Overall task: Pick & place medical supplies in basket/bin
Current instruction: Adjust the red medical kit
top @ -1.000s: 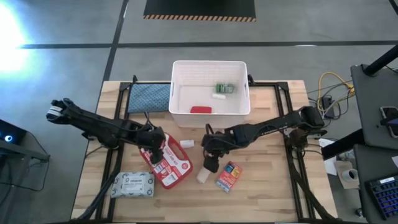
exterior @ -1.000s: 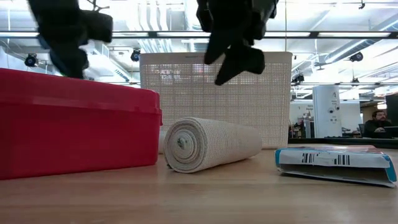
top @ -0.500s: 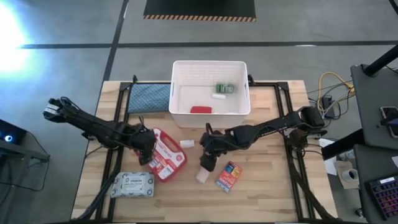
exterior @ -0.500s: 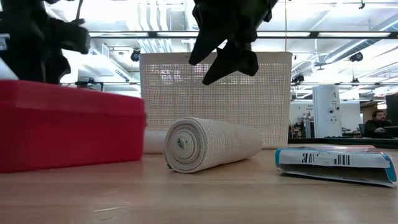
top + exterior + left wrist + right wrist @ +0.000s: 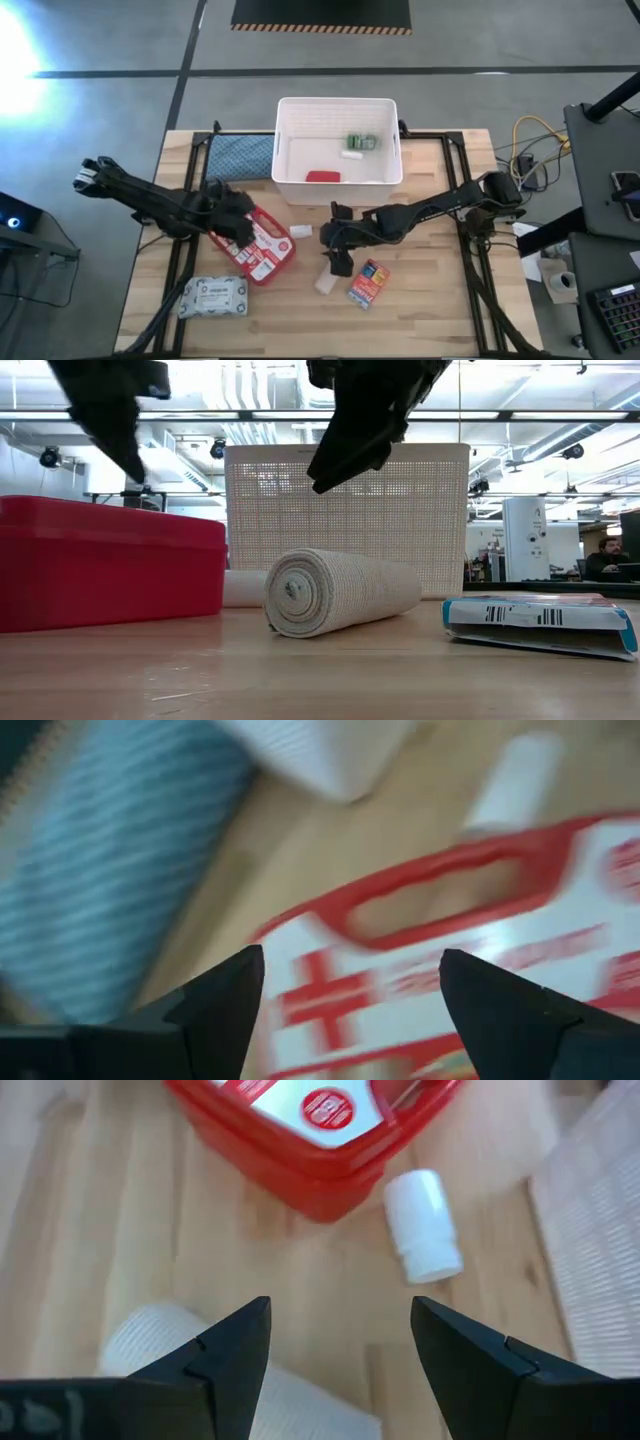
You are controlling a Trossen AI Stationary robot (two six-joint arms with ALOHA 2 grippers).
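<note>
The red-and-white first-aid pouch [image 5: 264,244] lies flat on the table, left of centre. My left gripper [image 5: 226,214] hovers open over its far-left end; in the left wrist view the open gripper [image 5: 350,958] looks down on the pouch's handle cut-out [image 5: 440,895]. My right gripper [image 5: 339,252] is open above the beige bandage roll [image 5: 325,283], which lies on its side [image 5: 335,590]. The orange-blue box [image 5: 368,283] and the wipes pack [image 5: 213,297] lie nearer the near edge. The white basket [image 5: 338,185] holds a green item [image 5: 362,142] and a red tube [image 5: 322,176].
A small white bottle [image 5: 425,1225] lies on its side between the pouch and the basket. The blue-grey cloth pad [image 5: 240,157] lies left of the basket. Bare wood shows along the near edge and at the table's right. A person sits far back in the room [image 5: 608,555].
The first-aid pouch has slid toward the table's left and far side and turned a little. My left gripper went with it toward the left, then rose clear above its far-left end. My right gripper stayed over the bandage roll and turned slightly.
</note>
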